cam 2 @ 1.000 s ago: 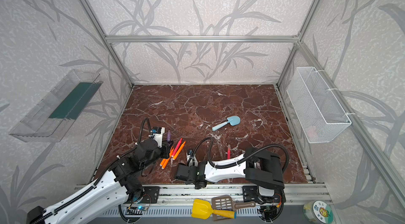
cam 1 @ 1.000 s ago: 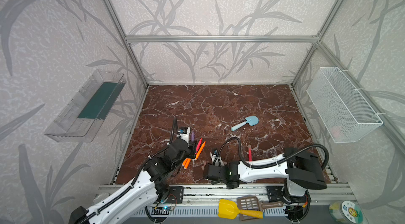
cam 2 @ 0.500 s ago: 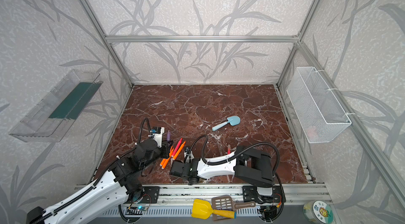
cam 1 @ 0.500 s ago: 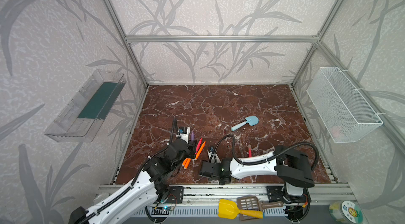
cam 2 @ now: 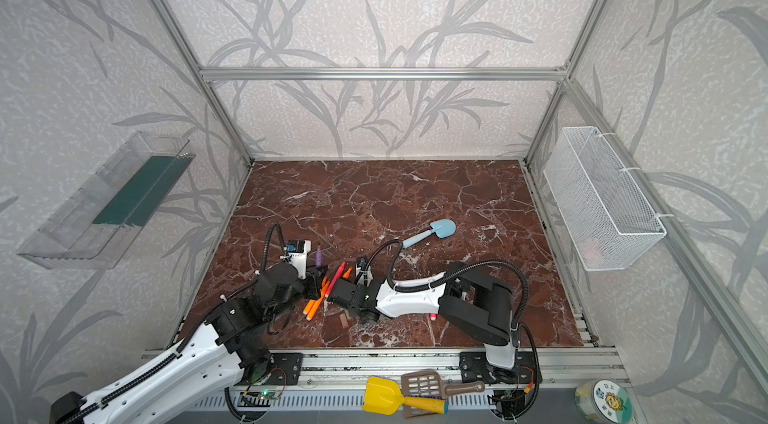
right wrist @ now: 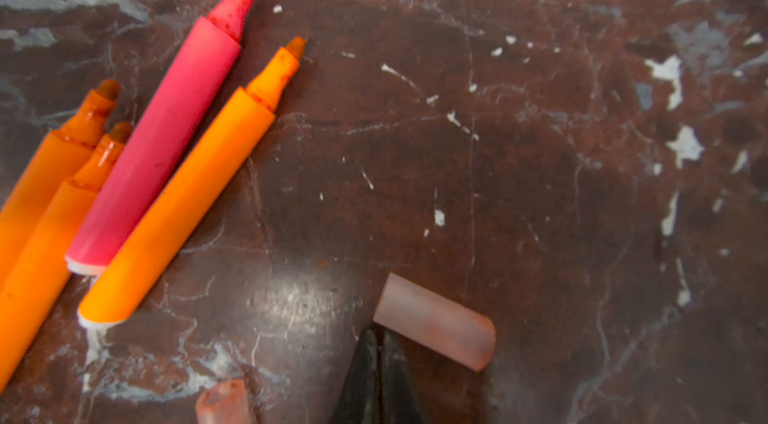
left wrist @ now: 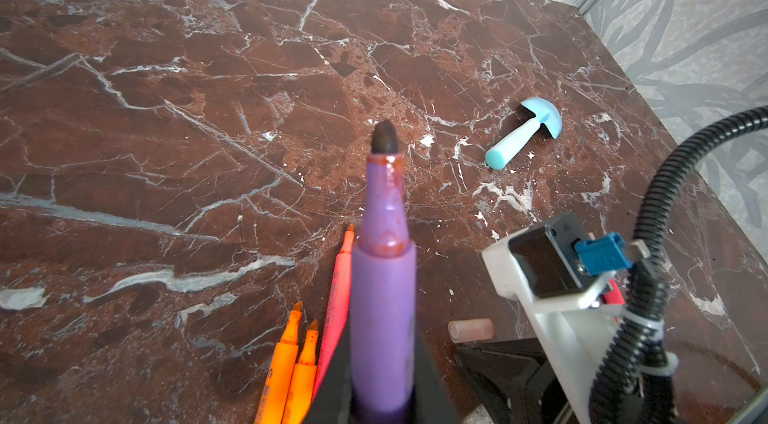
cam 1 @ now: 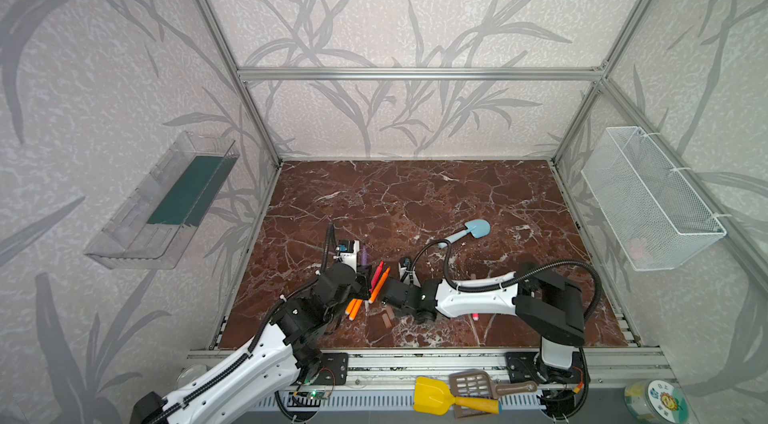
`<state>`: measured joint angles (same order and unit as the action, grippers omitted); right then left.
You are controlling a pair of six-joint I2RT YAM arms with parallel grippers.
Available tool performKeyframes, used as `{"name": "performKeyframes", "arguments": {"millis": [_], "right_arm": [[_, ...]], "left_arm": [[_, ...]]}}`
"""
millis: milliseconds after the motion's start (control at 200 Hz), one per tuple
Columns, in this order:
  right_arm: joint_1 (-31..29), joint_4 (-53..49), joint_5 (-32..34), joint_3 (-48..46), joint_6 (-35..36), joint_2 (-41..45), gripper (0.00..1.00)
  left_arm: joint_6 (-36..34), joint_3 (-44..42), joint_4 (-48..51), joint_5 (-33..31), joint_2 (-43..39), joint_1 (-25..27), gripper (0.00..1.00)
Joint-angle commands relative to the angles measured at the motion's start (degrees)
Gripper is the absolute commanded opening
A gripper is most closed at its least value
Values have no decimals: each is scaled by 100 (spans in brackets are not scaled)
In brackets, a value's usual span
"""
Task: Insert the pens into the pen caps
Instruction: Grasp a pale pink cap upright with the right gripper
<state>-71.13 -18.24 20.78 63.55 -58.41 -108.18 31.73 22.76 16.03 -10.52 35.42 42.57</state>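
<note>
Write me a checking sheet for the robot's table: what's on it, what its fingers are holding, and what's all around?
surface: brown marble tabletop, white veins.
job's things: purple pen held, uncapped; three orange pens and a red-pink pen lying together, uncapped; two loose pen caps nearby.
clutter: light-blue toy shovel on the table; yellow scoop and brown slotted scoop beyond the front rail.
grippers: left gripper shut on the purple pen; right gripper shut, empty, beside a cap.
cables: black ribbed hose arching over each arm.
surroundings: clear tray on the left wall, white wire basket on the right wall.
</note>
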Motion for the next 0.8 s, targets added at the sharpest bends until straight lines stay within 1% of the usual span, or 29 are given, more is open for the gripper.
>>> {"name": "performKeyframes", "arguments": {"millis": [0,260,410,485,525,600,645,700,795], "right_arm": [[182,-33,24,76,140,-251,8],[408,-153,94,328,350,-218,9],[407,-452,273,539,642,135,16],[408,-629,487,630,843,376,21],[412,-654,627,641,984,494,25],[418,-594,978,620,1311,656,39],[484,-575,1046,602,1507,710,46],[600,-341,911,581,1997,707,56],[885,-209,548,695,2622,512,59]], "left_arm": [[65,20,170,-200,-53,-34,0],[37,45,172,-206,-39,-63,0],[25,67,144,-222,4,-71,0],[19,71,139,-218,17,-72,0],[20,71,137,-209,17,-71,0],[23,71,137,-195,15,-75,0],[10,65,137,-191,16,-82,0],[11,64,138,-182,9,-81,0],[14,64,128,-158,9,-89,0]]}}
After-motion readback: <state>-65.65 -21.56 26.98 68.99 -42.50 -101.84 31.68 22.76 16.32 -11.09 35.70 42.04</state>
